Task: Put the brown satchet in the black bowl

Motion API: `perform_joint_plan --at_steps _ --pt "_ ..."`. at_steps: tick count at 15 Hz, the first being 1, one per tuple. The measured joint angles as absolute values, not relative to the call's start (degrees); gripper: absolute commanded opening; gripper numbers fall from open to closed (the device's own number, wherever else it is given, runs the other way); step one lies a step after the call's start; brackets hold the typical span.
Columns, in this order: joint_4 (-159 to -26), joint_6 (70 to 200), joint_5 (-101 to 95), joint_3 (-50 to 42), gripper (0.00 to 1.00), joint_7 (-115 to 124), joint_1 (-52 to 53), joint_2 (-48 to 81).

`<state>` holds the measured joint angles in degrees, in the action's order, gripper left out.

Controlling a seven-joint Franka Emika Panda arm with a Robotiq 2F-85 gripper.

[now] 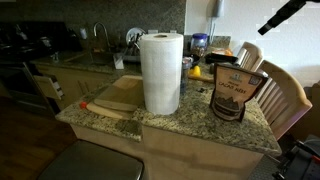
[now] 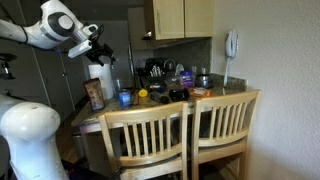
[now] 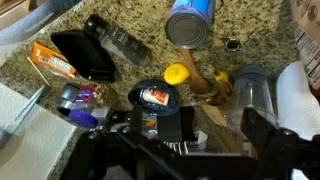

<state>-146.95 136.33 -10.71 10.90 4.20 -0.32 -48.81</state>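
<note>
The brown satchet point(image 1: 236, 92) stands upright at the counter's near right corner, next to the paper-towel roll point(image 1: 161, 72). It also shows in an exterior view point(image 2: 95, 93) at the counter's left end. The black bowl point(image 3: 155, 97) sits near the middle of the wrist view, with a small red-and-white packet in it. In that view the satchet's top point(image 3: 165, 128) is a light brown shape with a printed label. My gripper point(image 3: 190, 142) is open and empty, high above the satchet. It shows in both exterior views point(image 1: 290, 12) point(image 2: 95, 42).
A blue can point(image 3: 190, 20), a yellow object point(image 3: 177, 73), a clear glass point(image 3: 250, 95) and a black tray point(image 3: 85, 55) crowd the counter. The blue can point(image 2: 124, 98) stands near the satchet. Two wooden chairs point(image 2: 185, 135) stand against the counter. A sink point(image 1: 95, 55) lies behind.
</note>
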Motion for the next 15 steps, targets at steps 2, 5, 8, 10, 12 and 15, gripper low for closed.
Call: perform_joint_plan --at_steps 2,5,8,10,12,15 --pt "-146.3 136.8 -10.8 11.0 1.00 4.2 -0.5 -47.7" --pt "-146.2 137.1 -10.8 11.2 1.00 5.5 -0.4 -47.7" --pt "-144.9 136.5 -8.1 11.6 1.00 5.5 2.7 -47.7" --pt "-141.7 133.3 -3.8 10.8 1.00 3.3 7.4 -47.2" --pt "-137.4 130.2 0.2 9.8 1.00 1.2 11.8 -46.0" --pt "-134.2 128.9 1.6 8.9 1.00 0.4 14.4 -43.5"
